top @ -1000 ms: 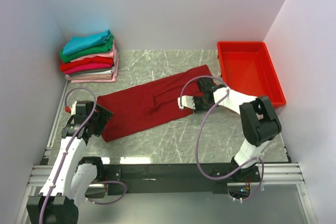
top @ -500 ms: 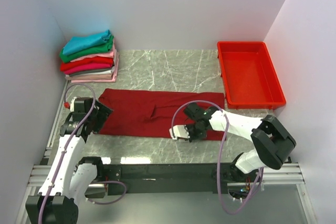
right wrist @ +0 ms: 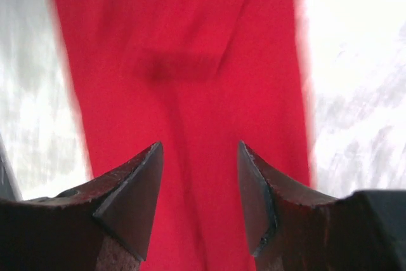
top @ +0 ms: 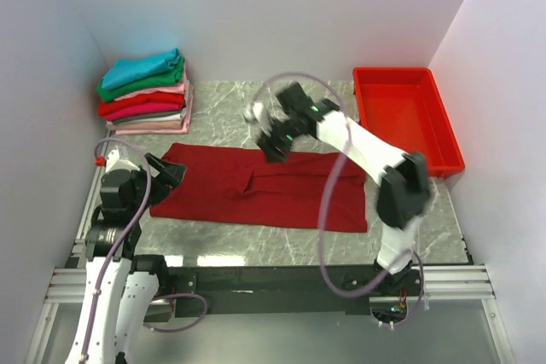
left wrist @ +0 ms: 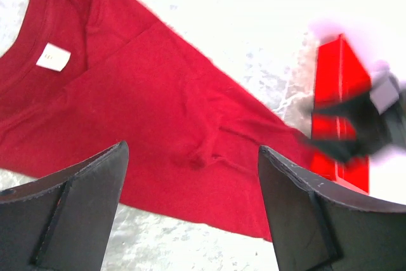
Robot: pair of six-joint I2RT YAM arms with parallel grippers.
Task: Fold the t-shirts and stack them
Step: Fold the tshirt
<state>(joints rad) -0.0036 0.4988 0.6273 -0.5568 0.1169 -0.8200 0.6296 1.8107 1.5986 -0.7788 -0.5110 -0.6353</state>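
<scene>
Dark red t-shirt (top: 256, 189): now squared across the middle of the table (top: 256, 249), running from 9 o'clock to 3 o'clock; one second ago, lying diagonally toward 2 o'clock. Appears already folded lengthwise into a long band, with a small crease ridge (top: 249, 183) near the centre. Neck label (left wrist: 53, 57) visible at the 9 o'clock end in the left wrist view.

Right gripper (top: 271, 136): no longer down at the 6 o'clock edge of the cloth; now raised and motion-blurred above the 12 o'clock edge. Jaws spread, nothing between them, only cloth below in the right wrist view.

Left gripper (top: 168, 172): at the 9 o'clock end by the collar, now raised and tilted. Jaws spread wide, empty.

Stack of folded t-shirts (top: 145, 91): unchanged at 10 o'clock. Red tray (top: 408, 117): at 2 o'clock, untouched.

Judgement: straightening step complete, both ends released. Next likely: crosswise fold, end to end, then transfer to the stack. Smooth the crease ridge first, or expect a lumpy fold.
</scene>
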